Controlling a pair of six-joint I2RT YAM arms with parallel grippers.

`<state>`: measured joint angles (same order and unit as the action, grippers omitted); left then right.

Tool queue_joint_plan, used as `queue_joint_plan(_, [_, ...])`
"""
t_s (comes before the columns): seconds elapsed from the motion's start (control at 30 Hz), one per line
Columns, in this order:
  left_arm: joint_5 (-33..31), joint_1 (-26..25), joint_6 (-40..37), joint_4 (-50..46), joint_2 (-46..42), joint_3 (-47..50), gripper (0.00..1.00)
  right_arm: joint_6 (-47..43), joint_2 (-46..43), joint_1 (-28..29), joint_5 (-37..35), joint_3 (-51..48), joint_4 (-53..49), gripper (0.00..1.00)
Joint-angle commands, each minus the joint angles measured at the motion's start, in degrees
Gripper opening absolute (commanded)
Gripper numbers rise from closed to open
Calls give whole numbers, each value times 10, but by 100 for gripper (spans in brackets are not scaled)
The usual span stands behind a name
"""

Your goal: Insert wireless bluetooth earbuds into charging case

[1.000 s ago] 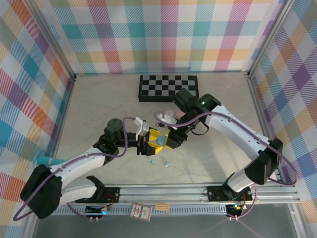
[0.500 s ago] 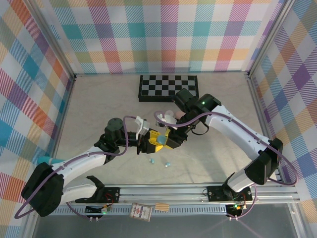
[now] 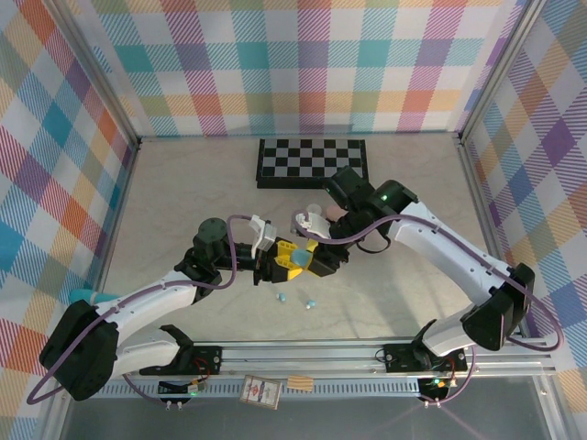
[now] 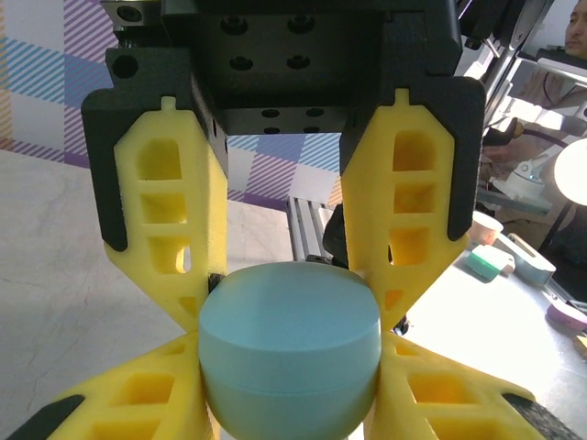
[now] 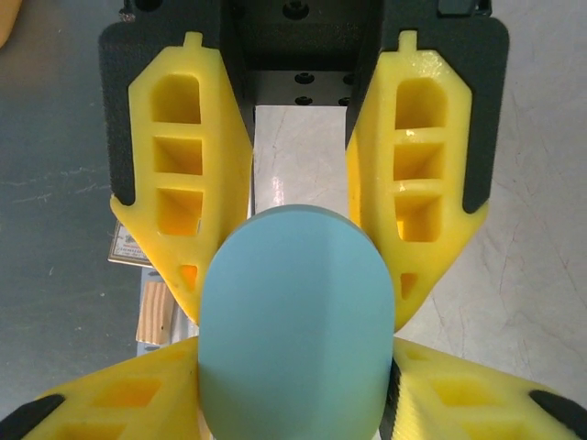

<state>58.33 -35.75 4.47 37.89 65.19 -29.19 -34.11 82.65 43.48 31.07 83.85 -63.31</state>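
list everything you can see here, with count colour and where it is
teal case: one, teal, mid-table, between both grippers
earbuds: two seen, teal, on the table just in front of the case
small cases: about two, white and pink, beside the right arm
checkerboard: one, black and white, far end of the table
card: one, printed, on the near rail
table: one, pale marbled
left gripper: one, yellow fingers, closed on the teal case
right gripper: one, yellow fingers either side of the same case, grip unclear

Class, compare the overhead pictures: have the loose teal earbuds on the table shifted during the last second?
No. The loose teal earbuds lie at the same spot just beyond the front rail.
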Motion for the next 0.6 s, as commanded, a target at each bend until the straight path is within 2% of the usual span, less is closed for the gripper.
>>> queue_joint_plan(0.0, [16, 0, -17, 13, -5, -11, 25, 4, -22, -12, 2, -8, 13, 47])
queue_joint_plan(0.2, [16, 0, -19, 12, -3, -14, 25, 12, -31, -24, -1, -17, 24, 55])
queue_joint_plan(0.57, [17, 0, -28, 13, -5, -10, 25, 70, -48, -48, -34, -19, 67, 56])
